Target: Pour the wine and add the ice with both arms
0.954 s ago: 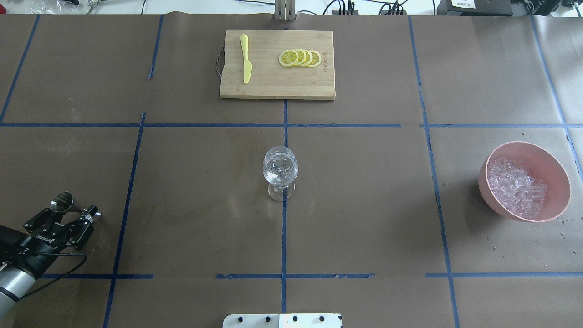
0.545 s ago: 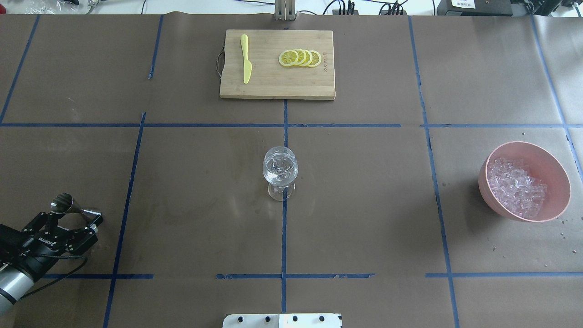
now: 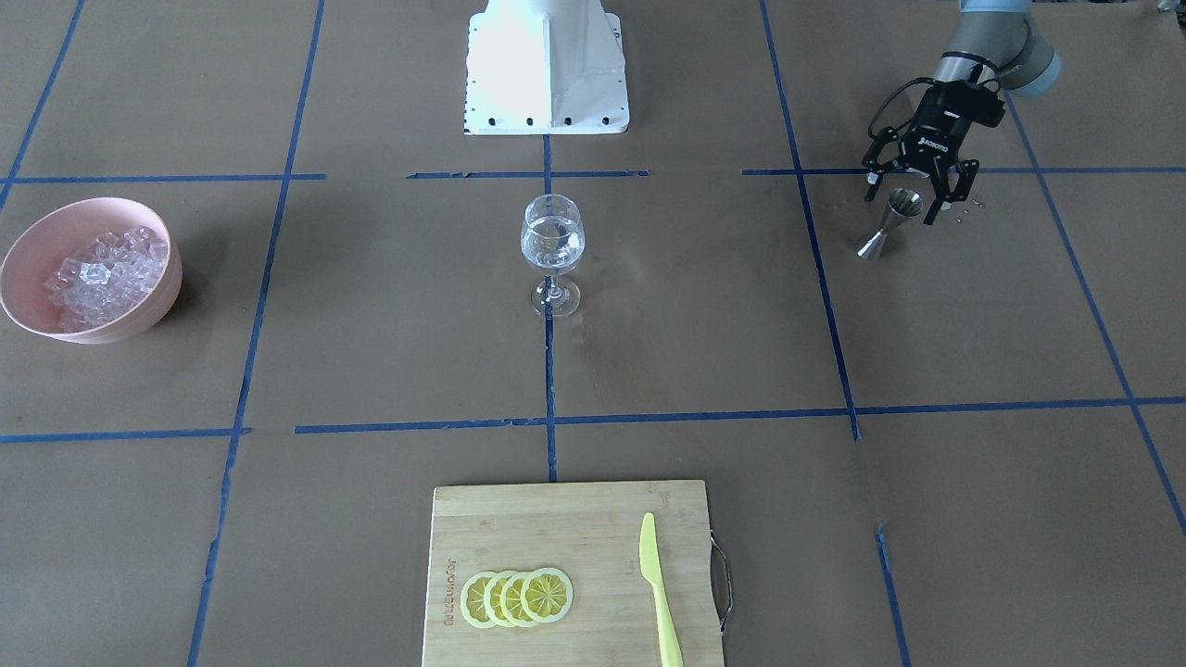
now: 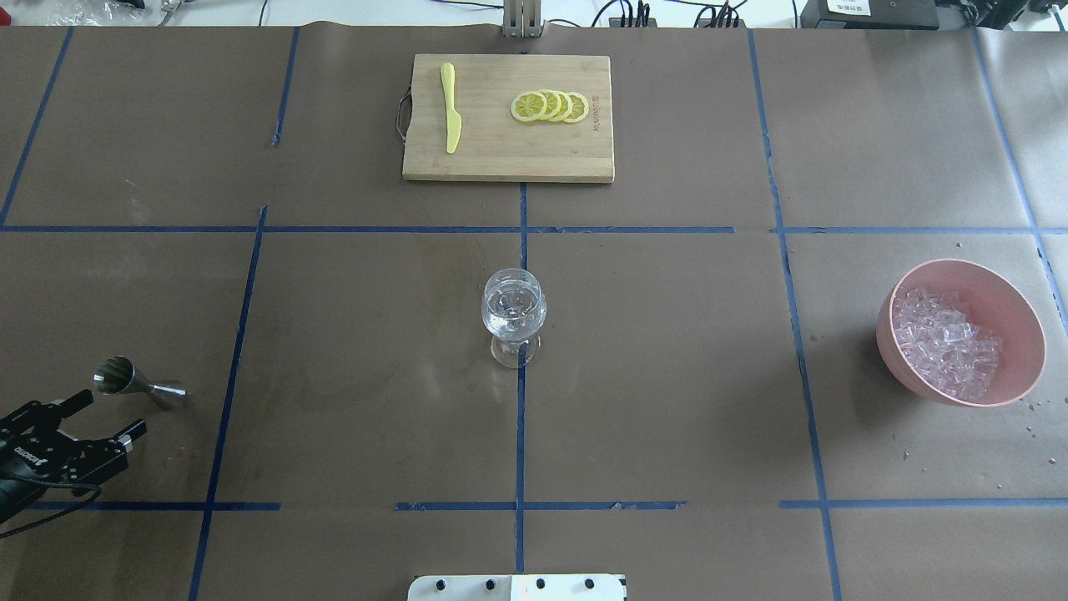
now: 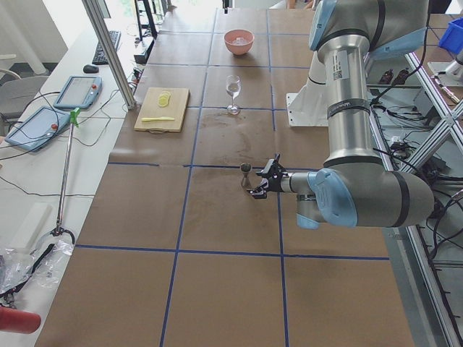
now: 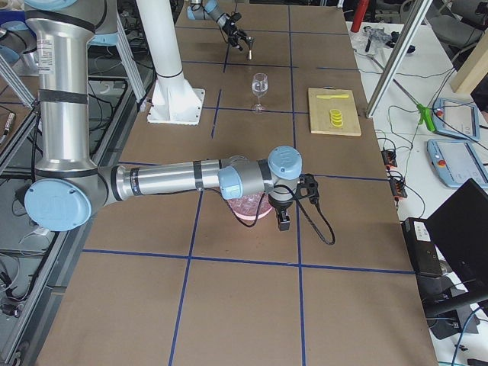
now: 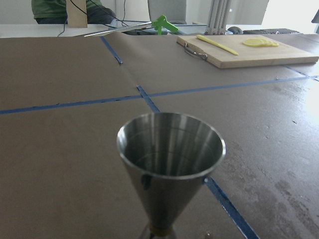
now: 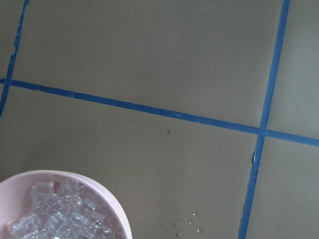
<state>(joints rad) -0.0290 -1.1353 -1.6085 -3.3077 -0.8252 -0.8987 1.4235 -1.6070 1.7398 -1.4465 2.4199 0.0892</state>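
Note:
The stemmed glass stands at the table's middle with a little clear wine in its bowl. A steel jigger stands alone at the near left; it fills the left wrist view. My left gripper is open and empty, just on the near side of the jigger and clear of it. The pink bowl at the right holds a heap of ice. My right gripper hangs above the bowl's near edge; it is open. The right wrist view shows the bowl's rim and ice.
A wooden cutting board at the far middle carries a yellow knife and lemon slices. The white pedestal stands at the robot's side. Small droplets lie around the bowl.
My left gripper has let go of the jigger and drawn back toward the robot's side. The jigger stays standing where it was.

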